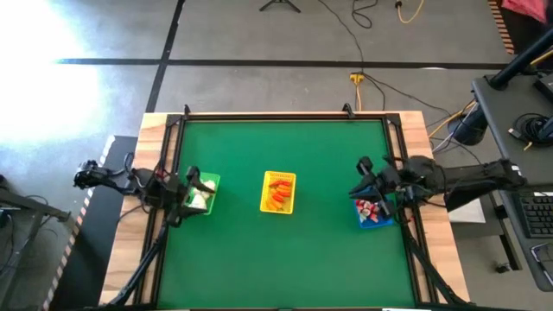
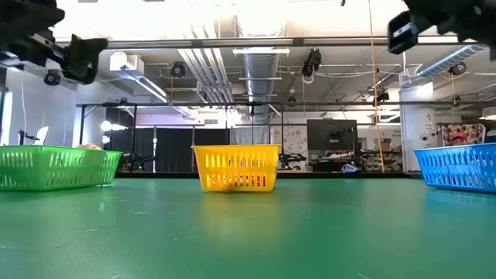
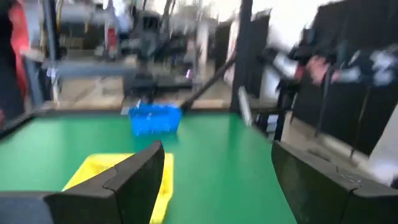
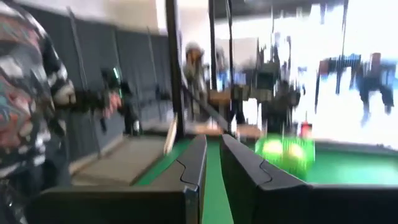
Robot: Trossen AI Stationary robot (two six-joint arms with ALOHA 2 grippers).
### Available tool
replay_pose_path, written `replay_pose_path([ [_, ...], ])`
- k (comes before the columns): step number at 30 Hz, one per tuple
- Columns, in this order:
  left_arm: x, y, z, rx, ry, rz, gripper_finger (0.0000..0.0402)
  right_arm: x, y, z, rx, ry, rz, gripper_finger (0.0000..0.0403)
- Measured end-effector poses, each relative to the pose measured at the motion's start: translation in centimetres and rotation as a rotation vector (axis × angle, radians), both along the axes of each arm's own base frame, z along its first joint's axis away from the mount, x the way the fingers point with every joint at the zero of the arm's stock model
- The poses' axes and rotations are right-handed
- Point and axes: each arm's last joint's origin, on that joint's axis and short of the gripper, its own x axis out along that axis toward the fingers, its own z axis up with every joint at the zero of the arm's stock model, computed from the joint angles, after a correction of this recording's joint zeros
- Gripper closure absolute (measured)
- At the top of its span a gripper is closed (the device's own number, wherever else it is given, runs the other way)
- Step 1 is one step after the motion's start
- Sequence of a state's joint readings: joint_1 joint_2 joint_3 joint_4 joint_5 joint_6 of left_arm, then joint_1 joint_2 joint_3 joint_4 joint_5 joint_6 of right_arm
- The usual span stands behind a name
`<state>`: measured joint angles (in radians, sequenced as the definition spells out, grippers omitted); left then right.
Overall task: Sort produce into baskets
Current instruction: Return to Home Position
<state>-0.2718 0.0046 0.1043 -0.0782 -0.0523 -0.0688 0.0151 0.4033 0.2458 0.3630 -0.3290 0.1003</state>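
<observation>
Produce [image 1: 278, 195] in baskets [image 2: 235, 167] — L gripper [image 3: 217, 149] open, R gripper [image 4: 212, 140] closed, both raised.

— What is the floor like?
— Grey concrete floor [image 1: 259, 34], crossed by dark tape lines [image 1: 259, 62]. A yellow cable [image 1: 359, 82] trails over it, and strong glare falls at one side.
— And overhead?
— Exposed ducts [image 2: 260, 66] and pipes hang under a bright white ceiling [image 2: 232, 19]. A dark monitor [image 2: 332, 136] stands far back, and a grey desk [image 1: 497, 108] carries a keyboard [image 1: 537, 212].
</observation>
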Motion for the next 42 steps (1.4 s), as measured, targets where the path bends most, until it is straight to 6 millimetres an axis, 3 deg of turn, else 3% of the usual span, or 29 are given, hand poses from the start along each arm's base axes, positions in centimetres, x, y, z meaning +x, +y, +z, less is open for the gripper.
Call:
replay_pose_path([
  [3,0.8,0.0,-1.3,-0.035,-0.089,0.013,0.0123,-1.7,0.0,-1.5,0.0,-0.144,0.002,0.0365],
  [7,1.3,0.6,-1.9,-0.005,0.025,0.084,0.0123,-2.7,-0.1,-4.1,0.039,-0.17,-0.005,0.0364],
  [12,1.8,1.6,-0.9,0.038,-0.124,0.136,0.0123,-3.6,-0.1,-4.0,0.002,-0.214,0.004,0.0364],
  [15,2.0,2.2,-0.7,0.041,-0.13,0.188,0.0123,-3.9,-0.1,-4.0,-0.047,-0.248,-0.013,0.0364],
  [25,2.4,2.4,-4.5,-0.022,0.266,0.2,0.0123,-3.0,-0.5,-5.3,-0.083,-0.098,-0.178,0.0364],
  [36,2.9,2.4,-4.4,-0.017,0.338,0.218,0.0123,-2.1,-0.5,-8.5,0.018,0.28,-0.177,0.0364],
  [42,3.0,2.4,-4.1,-0.018,0.332,0.218,0.0123,-1.7,-0.5,-9.0,-0.129,0.301,-0.176,0.0364],
])
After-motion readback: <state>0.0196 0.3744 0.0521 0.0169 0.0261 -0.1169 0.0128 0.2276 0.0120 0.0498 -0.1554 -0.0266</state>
